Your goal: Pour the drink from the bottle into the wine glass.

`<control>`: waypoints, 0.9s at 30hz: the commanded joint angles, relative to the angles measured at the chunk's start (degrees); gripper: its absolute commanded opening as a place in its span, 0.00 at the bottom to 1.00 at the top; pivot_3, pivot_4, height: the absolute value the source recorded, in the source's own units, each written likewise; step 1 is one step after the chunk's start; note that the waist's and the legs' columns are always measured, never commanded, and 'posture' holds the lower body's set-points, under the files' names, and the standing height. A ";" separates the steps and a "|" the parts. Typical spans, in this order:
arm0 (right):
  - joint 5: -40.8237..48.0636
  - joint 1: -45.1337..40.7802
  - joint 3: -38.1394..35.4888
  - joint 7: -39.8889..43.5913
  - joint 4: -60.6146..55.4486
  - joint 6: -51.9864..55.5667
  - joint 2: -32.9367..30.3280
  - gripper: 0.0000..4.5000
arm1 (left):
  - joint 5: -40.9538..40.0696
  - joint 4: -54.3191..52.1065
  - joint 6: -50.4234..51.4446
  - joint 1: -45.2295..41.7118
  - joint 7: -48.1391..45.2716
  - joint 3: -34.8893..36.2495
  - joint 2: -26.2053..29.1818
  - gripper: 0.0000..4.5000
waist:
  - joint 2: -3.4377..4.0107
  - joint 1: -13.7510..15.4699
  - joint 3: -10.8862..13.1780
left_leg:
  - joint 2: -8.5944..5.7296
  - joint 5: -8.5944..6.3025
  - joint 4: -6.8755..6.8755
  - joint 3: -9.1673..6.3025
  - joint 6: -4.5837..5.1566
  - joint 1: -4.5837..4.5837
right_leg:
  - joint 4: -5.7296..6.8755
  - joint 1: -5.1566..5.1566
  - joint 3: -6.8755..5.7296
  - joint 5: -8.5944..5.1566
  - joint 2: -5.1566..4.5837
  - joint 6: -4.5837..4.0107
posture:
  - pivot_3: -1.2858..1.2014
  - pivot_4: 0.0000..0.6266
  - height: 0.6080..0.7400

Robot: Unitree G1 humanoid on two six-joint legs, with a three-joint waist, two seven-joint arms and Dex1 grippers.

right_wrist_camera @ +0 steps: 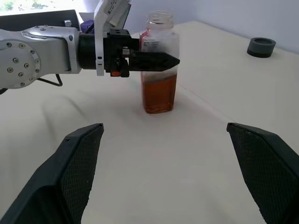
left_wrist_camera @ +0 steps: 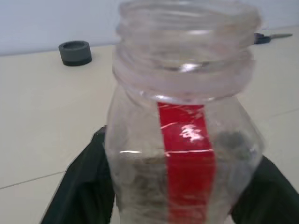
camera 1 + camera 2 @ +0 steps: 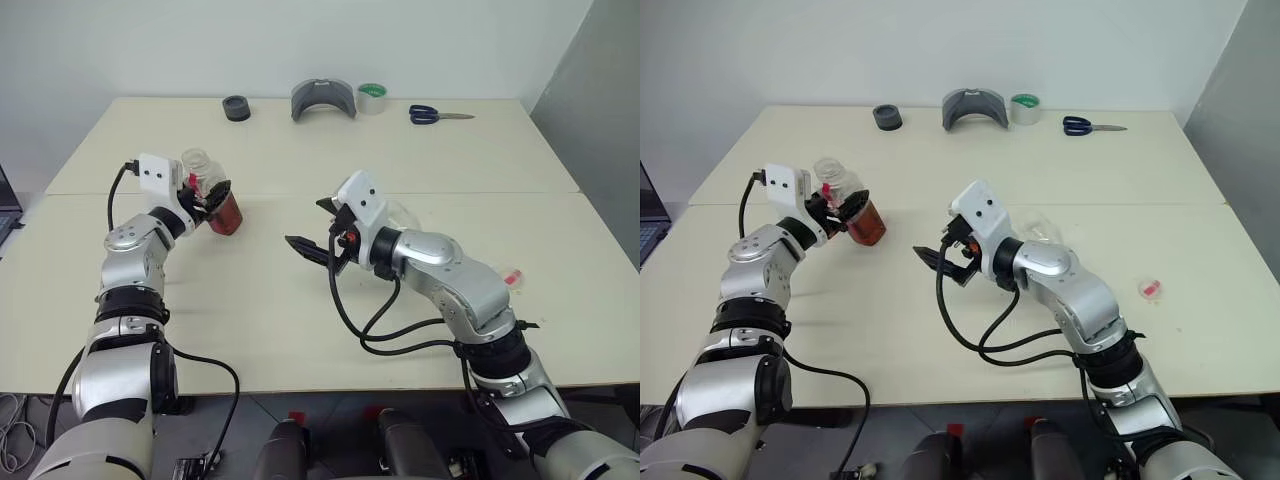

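Note:
The bottle (image 3: 218, 192) stands upright and uncapped on the table's left side, a red strip down its side. The reddish-brown drink (image 1: 159, 95) fills its lower part. My left gripper (image 3: 213, 197) reaches level around the bottle's middle, one black finger (image 2: 84, 186) on each side, and looks open. My right gripper (image 3: 308, 225) hangs open over the middle of the table, pointing left at the bottle from a short way off, with nothing between its fingers. A clear rounded bowl of the wine glass (image 3: 1043, 228) peeks out behind my right wrist; its stem and foot are hidden.
A small red-and-white cap (image 3: 513, 277) lies at the right. Along the far edge sit a black round piece (image 3: 236, 108), a grey curved object (image 3: 323, 98), a tape roll (image 3: 372, 97) and blue-handled scissors (image 3: 432, 114).

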 commanded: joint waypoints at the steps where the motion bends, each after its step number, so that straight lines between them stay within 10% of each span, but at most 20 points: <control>1: -0.27 -1.47 -0.16 0.67 -0.97 -1.31 0.61 1.00 | -0.04 -0.41 -1.51 -0.67 -0.01 0.90 0.61 0.91 | 0.00 0.01 0.00 | 0.00 0.00 0.00 0.00 0.00 -0.01 | 0.00 0.00 0.00 0.00 0.00 0.00 | 0.52 0.24 1.00; 27: -3.10 6.20 0.04 1.39 -11.00 1.06 -6.97 1.00 | 0.42 -24.70 -3.06 20.88 10.79 1.37 -3.54 1.00 | -0.01 0.16 -0.01 | 0.07 0.00 -0.02 -0.07 0.00 -0.02 | -0.02 -0.01 0.03 0.00 -0.09 0.00 | 0.52 0.24 1.00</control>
